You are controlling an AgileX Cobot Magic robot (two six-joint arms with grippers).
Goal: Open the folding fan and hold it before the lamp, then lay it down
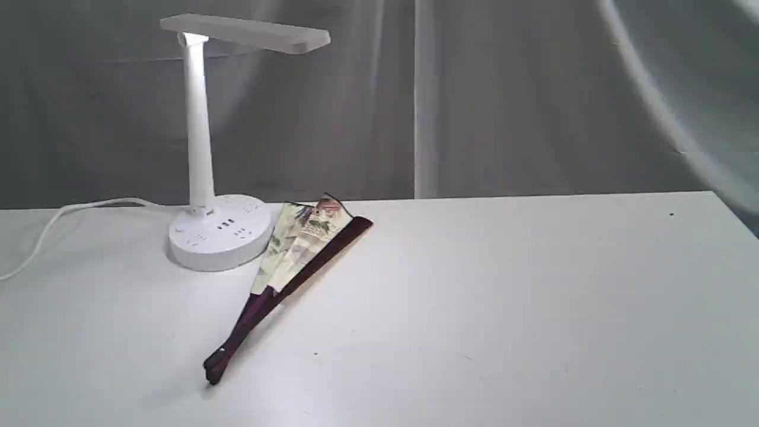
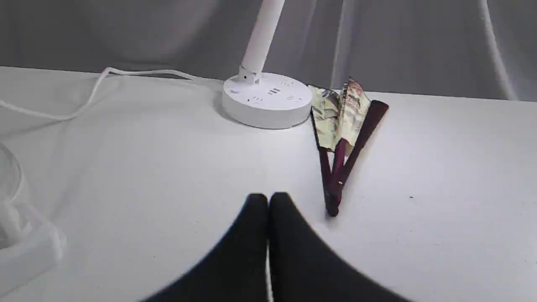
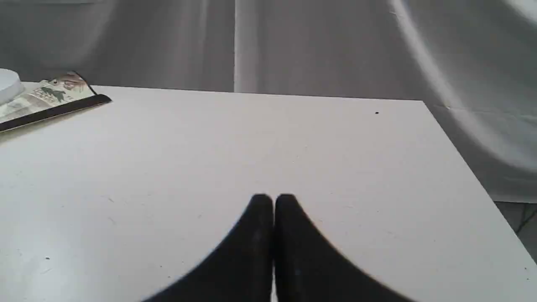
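The folding fan (image 1: 296,261) lies on the white table, partly spread, its cream painted leaf resting against the round base of the lamp (image 1: 219,231) and its dark maroon ribs running toward the table's front. The lamp stands upright with its flat bar head above. In the left wrist view the fan (image 2: 342,138) lies just ahead of my left gripper (image 2: 268,197), which is shut and empty, apart from the fan's pivot end. My right gripper (image 3: 273,198) is shut and empty over bare table, far from the fan (image 3: 50,102). Neither arm shows in the exterior view.
The lamp's white cord (image 1: 59,219) trails off to the left across the table (image 1: 504,296). Grey curtain hangs behind. The table's right edge (image 3: 461,151) drops off near my right gripper. A blurred clear plastic object (image 2: 21,235) sits at the left wrist view's edge.
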